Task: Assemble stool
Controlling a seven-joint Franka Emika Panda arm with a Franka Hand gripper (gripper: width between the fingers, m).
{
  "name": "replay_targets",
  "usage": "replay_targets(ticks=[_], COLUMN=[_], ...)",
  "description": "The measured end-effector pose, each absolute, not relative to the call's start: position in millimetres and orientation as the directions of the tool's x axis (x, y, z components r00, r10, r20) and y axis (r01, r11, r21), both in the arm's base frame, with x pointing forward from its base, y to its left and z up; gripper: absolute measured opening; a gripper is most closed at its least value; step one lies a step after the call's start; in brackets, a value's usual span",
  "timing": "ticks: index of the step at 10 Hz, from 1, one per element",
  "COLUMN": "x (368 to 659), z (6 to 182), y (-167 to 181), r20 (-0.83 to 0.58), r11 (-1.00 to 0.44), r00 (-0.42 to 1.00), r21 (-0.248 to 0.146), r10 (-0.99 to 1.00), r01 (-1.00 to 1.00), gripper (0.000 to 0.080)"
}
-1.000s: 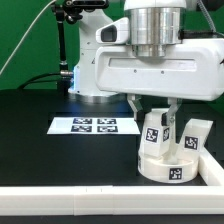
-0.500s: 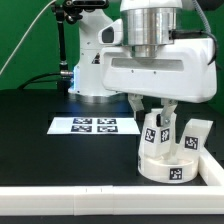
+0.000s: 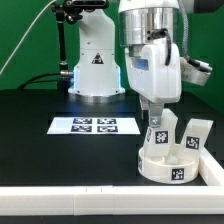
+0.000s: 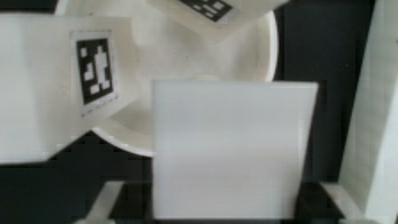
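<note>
A black worktop (image 3: 60, 160) fills the scene, backed by a green wall, with a long white border rail (image 3: 70, 205) along the nearest edge. Just behind the rail, toward the exterior view's right, sits the round, low, white plastic stool seat (image 3: 168, 165), tagged on its rim. A small white tagged block-shaped leg (image 3: 160, 128) stands upright on it, long axis vertical, directly beneath the end effector (image 3: 160, 117), whose two fingers are closed on the leg's flanks; the wrist view shows the leg's plain white face (image 4: 231, 150) filling the gap between them, with the seat's surface (image 4: 178, 60) right below. A second leg (image 3: 197, 135) stands just beside, right. Farther left lies the flat marker board (image 3: 83, 125). My reading: the leg is being screwed into the seat.
</note>
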State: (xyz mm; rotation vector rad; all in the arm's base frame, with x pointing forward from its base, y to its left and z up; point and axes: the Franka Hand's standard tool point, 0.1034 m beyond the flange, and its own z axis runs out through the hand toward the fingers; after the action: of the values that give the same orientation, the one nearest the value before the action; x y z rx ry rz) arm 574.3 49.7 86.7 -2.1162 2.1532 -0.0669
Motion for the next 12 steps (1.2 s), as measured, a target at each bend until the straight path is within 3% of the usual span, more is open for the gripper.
replay_targets(ticks=[3, 8, 11, 12], x=[574.6, 575.7, 576.9, 576.4], z=[86.0, 85.4, 85.3, 84.6], y=[54.4, 56.1, 58.1, 59.2], r20=[-0.116, -0.155, -0.178, -0.182], r11=[0.35, 0.592, 0.649, 0.647], r00=[-0.339, -0.577, -0.632, -0.63], r21=[-0.098, -0.066, -0.053, -0.051], r10=[-0.934, -0.802, -0.754, -0.755], r01=[-0.932, -0.804, -0.759, -0.761], gripper=[0.0335, 0.0335, 0.0335, 0.0384])
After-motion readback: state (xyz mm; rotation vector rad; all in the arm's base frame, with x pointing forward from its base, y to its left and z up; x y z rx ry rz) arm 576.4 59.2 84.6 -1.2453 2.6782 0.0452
